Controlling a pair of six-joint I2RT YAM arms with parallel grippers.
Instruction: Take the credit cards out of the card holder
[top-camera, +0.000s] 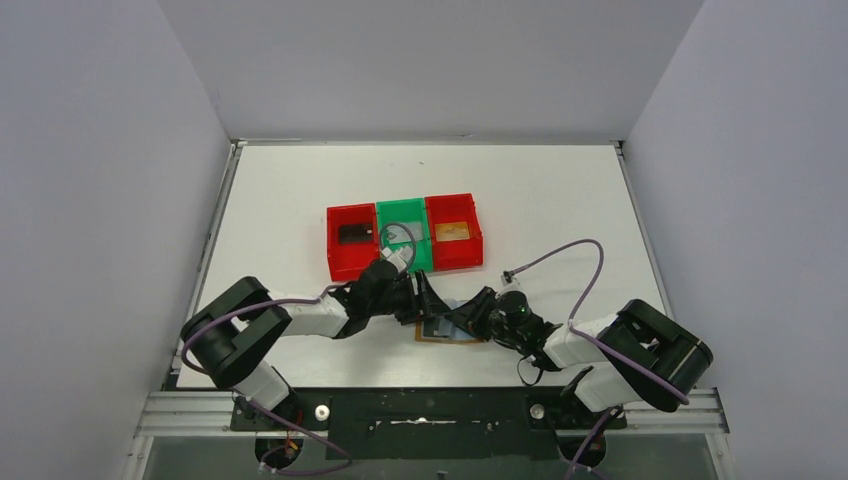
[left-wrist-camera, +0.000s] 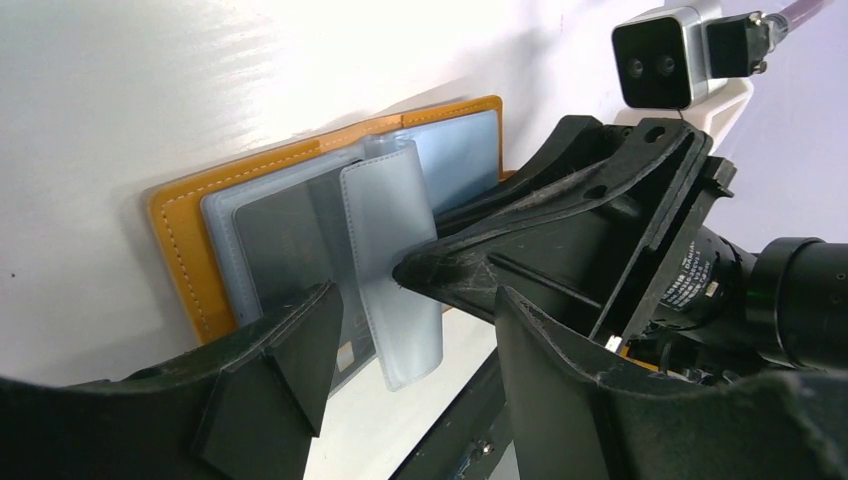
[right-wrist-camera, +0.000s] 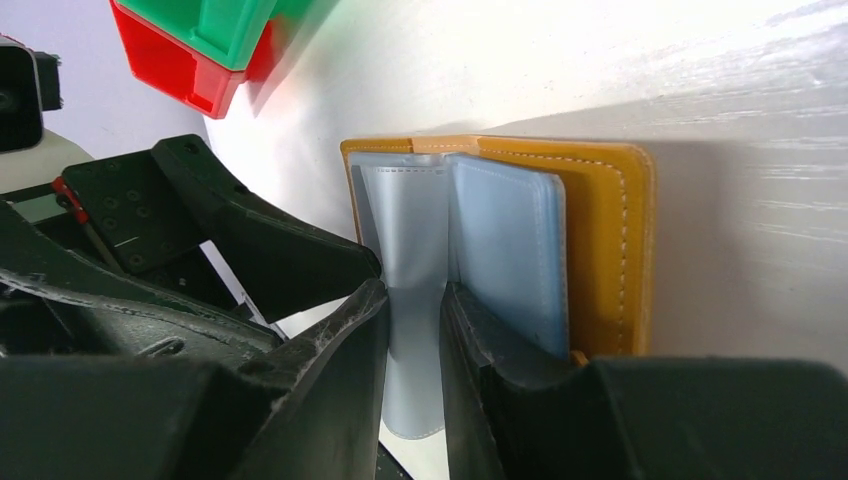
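The tan card holder lies open on the table between both arms. One pale blue-grey sleeve stands up from its spine. My right gripper is open only narrowly, with that sleeve showing in the gap and one fingertip touching it. A dark grey credit card lies in the sleeve on the left page. My left gripper hangs open over that page, holding nothing. A black card and an orange-brown card lie in the red bins.
Three joined bins stand just behind the holder: a red bin, a green bin and another red bin. The left arm's cable loops over the green bin. The table's near edge and a black rail run close below the holder.
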